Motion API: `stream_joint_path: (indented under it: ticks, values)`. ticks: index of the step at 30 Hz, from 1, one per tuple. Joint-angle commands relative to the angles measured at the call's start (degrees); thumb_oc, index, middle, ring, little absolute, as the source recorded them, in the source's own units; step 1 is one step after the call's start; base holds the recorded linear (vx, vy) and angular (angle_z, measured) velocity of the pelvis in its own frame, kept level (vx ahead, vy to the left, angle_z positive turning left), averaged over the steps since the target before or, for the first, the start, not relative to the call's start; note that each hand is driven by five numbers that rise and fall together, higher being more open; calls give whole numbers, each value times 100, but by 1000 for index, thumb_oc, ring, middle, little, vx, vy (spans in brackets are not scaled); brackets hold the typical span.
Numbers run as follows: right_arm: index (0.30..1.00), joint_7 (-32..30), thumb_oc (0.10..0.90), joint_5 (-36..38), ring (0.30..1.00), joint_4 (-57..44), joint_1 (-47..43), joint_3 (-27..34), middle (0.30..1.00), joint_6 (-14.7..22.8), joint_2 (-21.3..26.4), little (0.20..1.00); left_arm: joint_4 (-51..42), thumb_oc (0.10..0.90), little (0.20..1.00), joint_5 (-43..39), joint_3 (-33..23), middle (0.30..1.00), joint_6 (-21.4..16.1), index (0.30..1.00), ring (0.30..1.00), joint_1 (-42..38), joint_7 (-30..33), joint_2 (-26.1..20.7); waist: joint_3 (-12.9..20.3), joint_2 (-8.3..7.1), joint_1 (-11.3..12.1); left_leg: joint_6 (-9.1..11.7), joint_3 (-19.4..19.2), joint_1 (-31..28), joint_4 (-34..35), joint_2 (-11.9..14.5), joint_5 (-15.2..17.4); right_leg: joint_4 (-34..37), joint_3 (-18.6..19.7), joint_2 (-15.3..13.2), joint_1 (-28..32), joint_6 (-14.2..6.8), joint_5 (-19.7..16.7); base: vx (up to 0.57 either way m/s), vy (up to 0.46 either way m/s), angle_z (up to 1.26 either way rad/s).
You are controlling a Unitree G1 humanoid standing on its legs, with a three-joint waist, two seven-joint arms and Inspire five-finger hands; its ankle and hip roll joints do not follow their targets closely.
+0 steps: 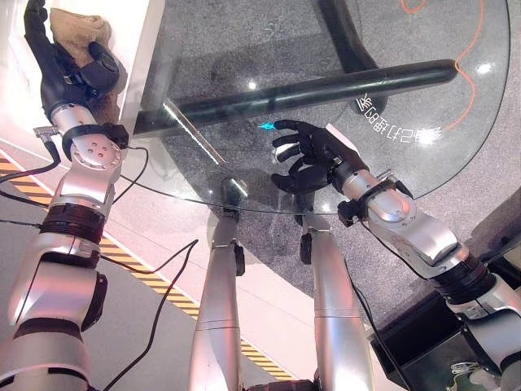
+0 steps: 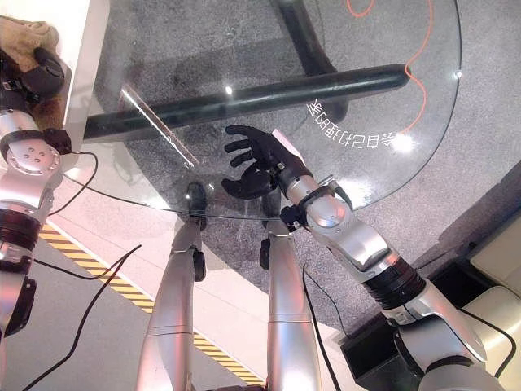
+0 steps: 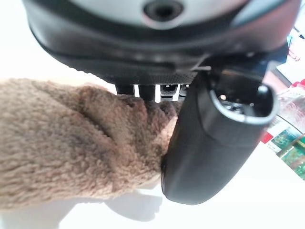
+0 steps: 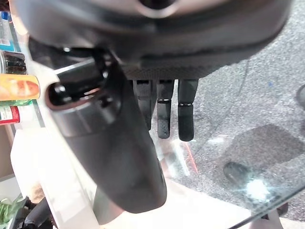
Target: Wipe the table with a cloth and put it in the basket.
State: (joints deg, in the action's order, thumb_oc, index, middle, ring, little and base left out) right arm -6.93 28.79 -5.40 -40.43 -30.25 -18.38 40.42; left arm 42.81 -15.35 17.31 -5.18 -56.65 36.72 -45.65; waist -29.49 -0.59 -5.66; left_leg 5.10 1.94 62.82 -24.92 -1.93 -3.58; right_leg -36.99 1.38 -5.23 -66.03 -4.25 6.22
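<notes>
Left eye view shows the left hand (image 1: 72,67) raised at the far left over a white surface (image 1: 134,49), its fingers and thumb curled into the tan fleecy cloth (image 1: 77,31); the left wrist view has the cloth (image 3: 71,143) bunched against the fingers with the thumb pressed to its side, just above the white surface; so the hand grips the cloth. The right hand (image 1: 313,156) hangs over the round glass table (image 1: 456,155), near its front edge, palm turned down and sideways; its fingers (image 4: 186,117) are spread and only loosely bent, holding nothing; whether they touch the glass I cannot tell. Through the glass show a dark tube (image 1: 326,88) of the table's frame, grey speckled floor, and an orange cable (image 1: 468,49) at the far right; white mirrored lettering (image 1: 399,122) sits on the glass just beyond the right hand. A yellow-and-black striped line (image 1: 155,285) runs across the floor below the table's edge.
</notes>
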Motion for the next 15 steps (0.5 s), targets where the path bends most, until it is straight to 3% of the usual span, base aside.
stream_joint_path:
  ticks: [1,2,9,15]
  values:
    - [900,-46,800,-195,900,-169,648,78,900,-76,33,900,261,800,900,-154,-287,900,116,900,900,318,55,-3,-30,168,113,-280,-748,-171,-442,-237,646,1013,-389,173,248,-125,-651,-31,-54,0]
    - [900,-42,800,-239,900,-206,618,127,900,-69,26,900,226,800,900,-155,-348,900,126,900,900,302,60,-26,-30,178,109,-315,-800,-62,-361,-247,469,1089,-426,145,141,-94,-807,-35,-68,3]
    - [900,-52,800,-334,900,-429,894,209,900,-17,-18,900,143,800,900,-244,-520,900,114,900,900,582,-68,-235,-30,216,176,-331,-769,-555,-205,-236,485,1117,-524,132,599,-93,-689,-59,-91,3]
    - [900,-107,800,-347,900,-614,1168,300,900,4,-37,900,-9,800,900,-611,-764,900,-232,900,900,834,-30,-479,-30,228,230,-339,-707,-1109,-46,-215,502,1125,-630,162,1135,-64,-544,-56,-111,4]
